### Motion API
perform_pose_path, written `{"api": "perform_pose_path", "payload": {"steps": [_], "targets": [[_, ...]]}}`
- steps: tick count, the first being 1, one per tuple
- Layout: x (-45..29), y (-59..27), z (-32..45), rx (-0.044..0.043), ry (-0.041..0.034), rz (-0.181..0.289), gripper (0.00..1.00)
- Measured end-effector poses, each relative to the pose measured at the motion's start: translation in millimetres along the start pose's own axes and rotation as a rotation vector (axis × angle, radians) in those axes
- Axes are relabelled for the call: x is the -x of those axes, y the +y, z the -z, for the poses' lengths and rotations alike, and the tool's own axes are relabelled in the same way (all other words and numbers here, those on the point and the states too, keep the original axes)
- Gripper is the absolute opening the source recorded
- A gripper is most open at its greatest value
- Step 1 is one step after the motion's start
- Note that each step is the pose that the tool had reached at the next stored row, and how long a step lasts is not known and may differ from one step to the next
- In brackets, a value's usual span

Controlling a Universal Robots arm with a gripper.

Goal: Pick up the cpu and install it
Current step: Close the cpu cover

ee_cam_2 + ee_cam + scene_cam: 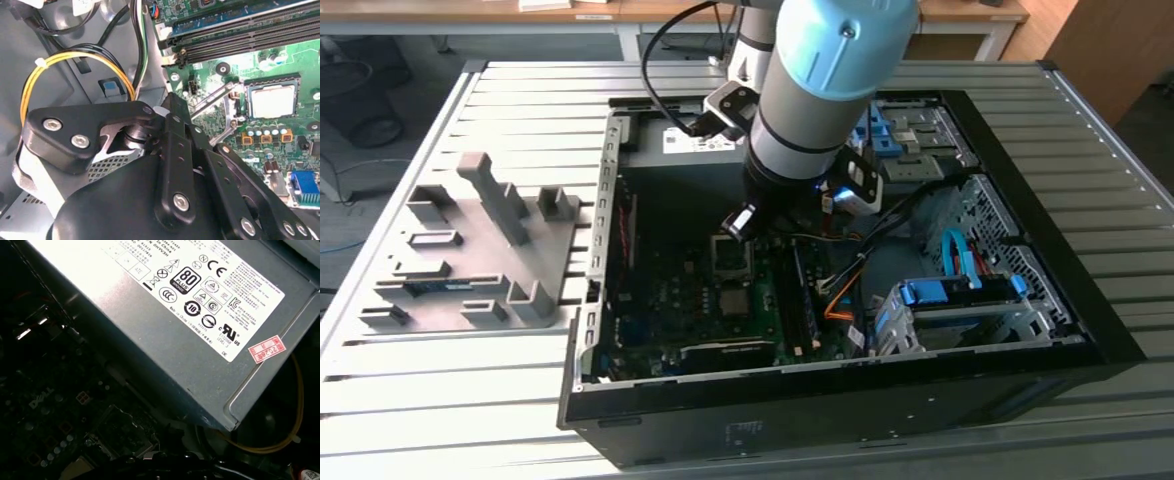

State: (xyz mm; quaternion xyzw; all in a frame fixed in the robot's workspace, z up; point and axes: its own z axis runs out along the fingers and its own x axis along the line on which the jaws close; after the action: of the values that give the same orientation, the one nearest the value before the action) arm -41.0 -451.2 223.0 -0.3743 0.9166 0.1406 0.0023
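Open PC case [607, 200] lying flat on slatted metal table [520, 90]; grey fixture block [520, 240] beside it on the exterior view's left. Arm [821, 80] reaching down into the case from above, gripper [740, 222] low over the motherboard [295, 60], near the middle of the board and just beside the power supply.

Jaw state: shut on nothing (though in the second wrist view the gripper's black body and links crowd the foreground and run out of frame).

Cpu [272, 101] seen in the second wrist view: dull silver square lying flat inside the black socket frame on the green board, not held, apart from the gripper. Thin metal lever [212, 102] angled up next to the socket, on the side toward the gripper. Row of orange-topped capacitors [265, 136] just beside the socket; long black memory slots [240, 35] on the socket's other side.

Yellow and black cable bundle [65, 57] looping over the grey case floor, white tie around it.

First wrist view: grey power supply [165, 340] with white label close by, dark board beneath its edge, yellow wire curving out past its corner.

Blue drive caddy [947, 292] in the case bay on the exterior view's right.
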Motion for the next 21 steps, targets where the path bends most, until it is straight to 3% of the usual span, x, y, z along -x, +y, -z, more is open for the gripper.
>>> {"api": "perform_pose_path", "payload": {"steps": [5,21], "targets": [[-0.7,-0.2,2.6,0.0021,0.0018,0.011,0.10],[-3.7,-1.7,12.0,0.0124,-0.0024,0.028,0.10]]}}
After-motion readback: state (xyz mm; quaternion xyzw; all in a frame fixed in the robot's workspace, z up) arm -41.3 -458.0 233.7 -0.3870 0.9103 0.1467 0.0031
